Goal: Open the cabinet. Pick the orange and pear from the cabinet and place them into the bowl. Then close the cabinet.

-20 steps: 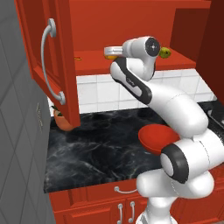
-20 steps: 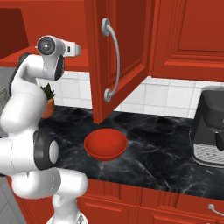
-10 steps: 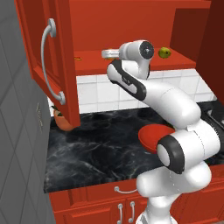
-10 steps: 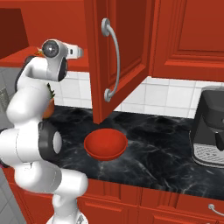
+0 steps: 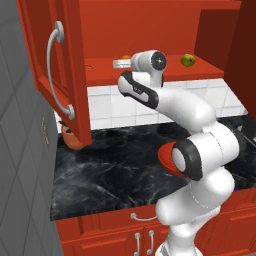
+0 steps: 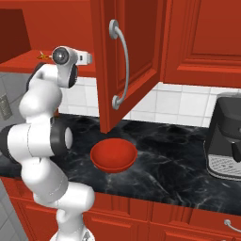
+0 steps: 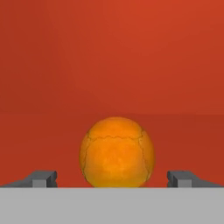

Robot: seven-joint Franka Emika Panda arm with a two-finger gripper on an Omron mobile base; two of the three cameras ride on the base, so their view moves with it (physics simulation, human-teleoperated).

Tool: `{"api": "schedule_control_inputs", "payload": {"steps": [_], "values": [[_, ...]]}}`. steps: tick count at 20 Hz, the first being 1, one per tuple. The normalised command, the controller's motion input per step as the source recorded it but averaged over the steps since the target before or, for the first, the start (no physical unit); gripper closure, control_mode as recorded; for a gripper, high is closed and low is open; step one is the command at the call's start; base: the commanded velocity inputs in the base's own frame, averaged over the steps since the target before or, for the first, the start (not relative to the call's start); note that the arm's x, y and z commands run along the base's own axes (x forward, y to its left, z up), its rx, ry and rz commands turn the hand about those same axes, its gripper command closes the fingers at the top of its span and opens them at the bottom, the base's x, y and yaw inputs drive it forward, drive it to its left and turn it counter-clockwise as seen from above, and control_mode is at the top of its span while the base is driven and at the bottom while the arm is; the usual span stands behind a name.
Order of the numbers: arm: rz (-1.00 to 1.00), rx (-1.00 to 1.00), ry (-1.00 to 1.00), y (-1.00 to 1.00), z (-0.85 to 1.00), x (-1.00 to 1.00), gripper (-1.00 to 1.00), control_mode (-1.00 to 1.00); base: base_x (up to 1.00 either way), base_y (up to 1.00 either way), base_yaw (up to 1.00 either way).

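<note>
The cabinet point(image 5: 150, 30) stands open, its left door point(image 5: 55, 75) swung wide. On its shelf, the orange point(image 7: 116, 152) lies straight ahead of my gripper point(image 7: 113, 179). The jaws are open, one fingertip on each side of the fruit and a little short of it. From the left base camera a sliver of the orange point(image 5: 126, 56) peeks over my gripper point(image 5: 118, 63). The pear point(image 5: 188, 60) rests farther right on the same shelf. The red bowl point(image 6: 113, 155) sits on the black counter below, half hidden by my arm in the left base view.
The open right door point(image 6: 127, 61) hangs over the counter and hides part of the shelf from the right base camera. A terracotta pot point(image 5: 72, 139) stands under the left door. A dark coffee machine point(image 6: 226, 136) occupies the counter's right end. Red base cabinets point(image 5: 140, 235) run below.
My hand has slid deeper along the shelf toward the orange, uncovering the pear behind it. The jaws have stayed open. The fruits and the bowl have not moved.
</note>
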Motion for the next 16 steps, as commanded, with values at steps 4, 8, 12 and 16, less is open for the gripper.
{"api": "schedule_control_inputs", "payload": {"steps": [4,8,12,16], "values": [[-0.02,-0.03,0.0,0.18,-0.22,0.53,-1.0,-1.0,0.0,0.0,0.0],[-0.02,-0.02,0.0,0.16,-0.17,0.54,-1.0,-1.0,0.0,0.0,0.0],[-0.03,-0.01,0.0,0.15,-0.15,0.56,-1.0,-1.0,0.0,0.0,0.0],[0.0,-0.02,0.0,0.13,-0.15,0.3,1.0,-1.0,0.0,0.0,0.0]]}}
